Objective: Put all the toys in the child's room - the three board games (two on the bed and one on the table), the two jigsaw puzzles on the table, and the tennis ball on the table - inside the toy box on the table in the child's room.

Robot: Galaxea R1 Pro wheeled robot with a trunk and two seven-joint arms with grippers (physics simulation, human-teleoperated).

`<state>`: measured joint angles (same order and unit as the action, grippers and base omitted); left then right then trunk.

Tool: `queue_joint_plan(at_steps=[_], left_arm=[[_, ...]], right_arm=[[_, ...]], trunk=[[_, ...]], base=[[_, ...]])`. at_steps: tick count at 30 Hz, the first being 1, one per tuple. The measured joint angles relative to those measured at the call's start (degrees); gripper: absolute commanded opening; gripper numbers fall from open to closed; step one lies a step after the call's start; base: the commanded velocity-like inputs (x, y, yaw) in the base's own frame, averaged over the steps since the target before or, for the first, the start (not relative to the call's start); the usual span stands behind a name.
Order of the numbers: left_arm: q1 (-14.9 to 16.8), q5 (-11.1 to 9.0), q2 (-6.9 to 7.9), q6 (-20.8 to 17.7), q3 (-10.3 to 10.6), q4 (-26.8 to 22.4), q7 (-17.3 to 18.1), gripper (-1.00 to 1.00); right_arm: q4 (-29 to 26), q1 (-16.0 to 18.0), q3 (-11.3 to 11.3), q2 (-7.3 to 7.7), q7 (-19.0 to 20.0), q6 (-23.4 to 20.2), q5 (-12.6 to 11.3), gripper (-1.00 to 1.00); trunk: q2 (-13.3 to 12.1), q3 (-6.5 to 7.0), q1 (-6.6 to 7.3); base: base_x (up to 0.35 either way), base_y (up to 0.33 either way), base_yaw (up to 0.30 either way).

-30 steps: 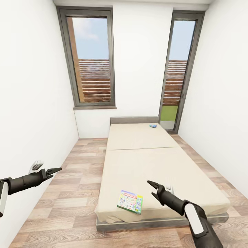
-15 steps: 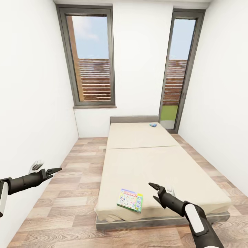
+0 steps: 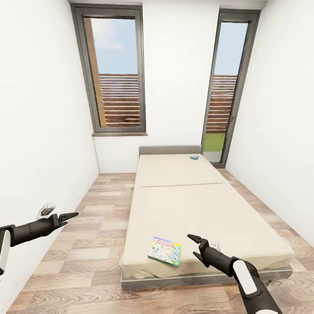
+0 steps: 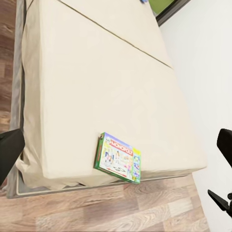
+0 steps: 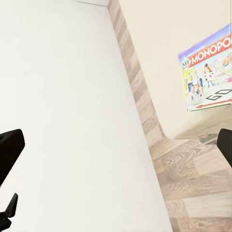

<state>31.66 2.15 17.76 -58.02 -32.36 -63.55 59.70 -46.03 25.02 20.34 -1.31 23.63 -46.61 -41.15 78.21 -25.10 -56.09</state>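
A flat green-and-yellow board game (image 3: 165, 251) lettered MONOPOLY lies near the foot corner of the cream bed (image 3: 183, 200). It also shows in the left wrist view (image 4: 118, 158) and the right wrist view (image 5: 208, 75). A small blue board game (image 3: 194, 157) rests by the grey headboard. My right gripper (image 3: 195, 247) hangs open just right of the Monopoly box, over the bed's foot end. My left gripper (image 3: 61, 212) is open over the floor, near the left wall. The table, toy box, jigsaw puzzles and tennis ball are out of view.
White walls (image 3: 39, 131) close in on both sides. Two tall dark-framed windows (image 3: 115, 74) stand in the far wall. A wide strip of wood plank floor (image 3: 91, 235) runs left of the bed, and a narrower strip runs along its right.
The whole view has sunk slightly. My right gripper sits a little lower in the picture. The board games have not moved on the bed.
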Motion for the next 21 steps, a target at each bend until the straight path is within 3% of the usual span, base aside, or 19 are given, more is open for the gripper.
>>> queue_joint_plan(at_steps=[11, 21], left_arm=[[0.0, 0.07, 0.0, 0.08, 0.02, 0.01, -0.11, 1.0], [0.0, 0.08, -0.01, 0.13, 0.02, 0.02, -0.16, 1.0]], right_arm=[[7.52, 3.13, 2.94, 0.35, 0.05, 0.52, 0.03, 1.0], [10.97, 4.04, 3.62, 1.13, 0.11, 3.84, 0.29, 1.0]], trunk=[[4.41, -1.98, -2.42], [8.43, -3.77, -4.61]], base=[[0.0, 0.0, 0.0], [0.0, 0.0, 0.0]])
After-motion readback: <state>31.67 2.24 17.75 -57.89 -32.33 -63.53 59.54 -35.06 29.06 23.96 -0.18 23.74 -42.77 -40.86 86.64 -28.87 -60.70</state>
